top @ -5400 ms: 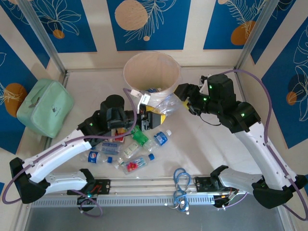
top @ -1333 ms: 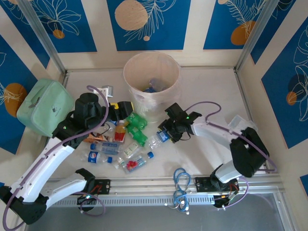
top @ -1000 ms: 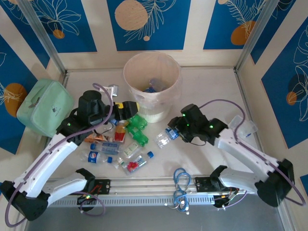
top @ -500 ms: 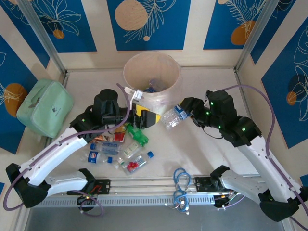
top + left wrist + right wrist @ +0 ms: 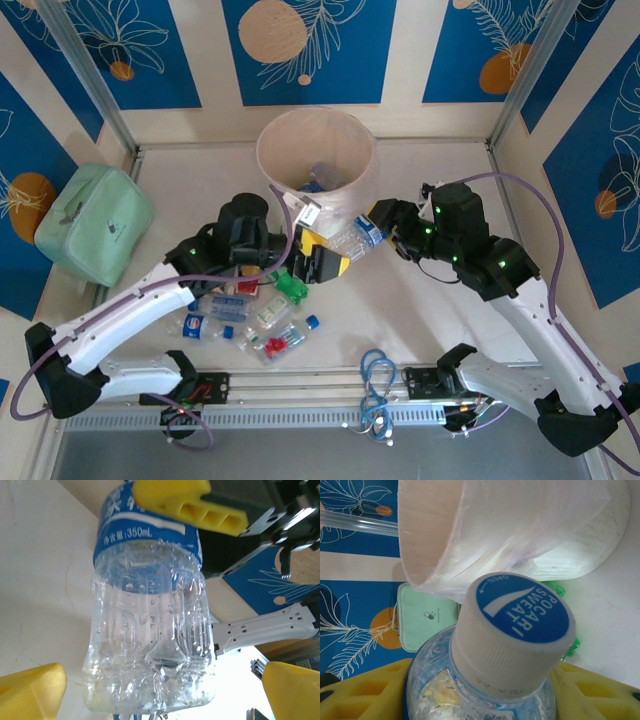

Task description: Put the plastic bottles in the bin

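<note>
Partly closed, right tool (image 5: 374, 226) grips bottle (image 5: 353, 242).

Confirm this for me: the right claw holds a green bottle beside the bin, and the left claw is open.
The colour is wrong. The right claw holds a clear bottle with a blue label beside the bin, and the left claw is open. The left wrist view shows it.

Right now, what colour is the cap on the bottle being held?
The cap is white-sided with a blue, white-lettered top; clearest in the right wrist view.
</note>
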Tool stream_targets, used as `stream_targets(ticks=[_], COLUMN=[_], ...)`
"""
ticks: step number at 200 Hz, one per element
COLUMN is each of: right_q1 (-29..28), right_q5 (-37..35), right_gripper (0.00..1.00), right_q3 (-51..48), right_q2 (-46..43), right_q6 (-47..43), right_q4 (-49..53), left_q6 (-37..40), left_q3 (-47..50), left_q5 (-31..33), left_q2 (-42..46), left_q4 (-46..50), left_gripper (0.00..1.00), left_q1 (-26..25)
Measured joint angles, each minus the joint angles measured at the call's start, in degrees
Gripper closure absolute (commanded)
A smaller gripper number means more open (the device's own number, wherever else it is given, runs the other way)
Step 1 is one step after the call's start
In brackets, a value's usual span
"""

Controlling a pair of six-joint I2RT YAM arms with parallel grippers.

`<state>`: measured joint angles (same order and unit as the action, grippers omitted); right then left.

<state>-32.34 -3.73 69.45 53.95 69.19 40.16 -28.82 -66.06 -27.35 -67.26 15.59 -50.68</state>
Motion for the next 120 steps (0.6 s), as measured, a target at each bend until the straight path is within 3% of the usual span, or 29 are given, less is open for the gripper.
stream_targets(ticks=[70, 120], right_q1=[-0.3, -0.7], right_q5=[1.2, 1.2], right_gripper=[0.42, 0.42], right_q3=[1.1, 1.1], right_q2=[0.9, 1.1], right_q6=[1.0, 1.8], right_q4=[-1.4, -1.8], left_q6=[2.4, 3.8], left_q3=[-0.7, -0.7], left_q5=[0.6, 2.5], left_q2=[-1.7, -1.7], left_q4=[0.3, 0.5], left_gripper=[0.22, 0.30], left_q1=[-2.4, -2.4])
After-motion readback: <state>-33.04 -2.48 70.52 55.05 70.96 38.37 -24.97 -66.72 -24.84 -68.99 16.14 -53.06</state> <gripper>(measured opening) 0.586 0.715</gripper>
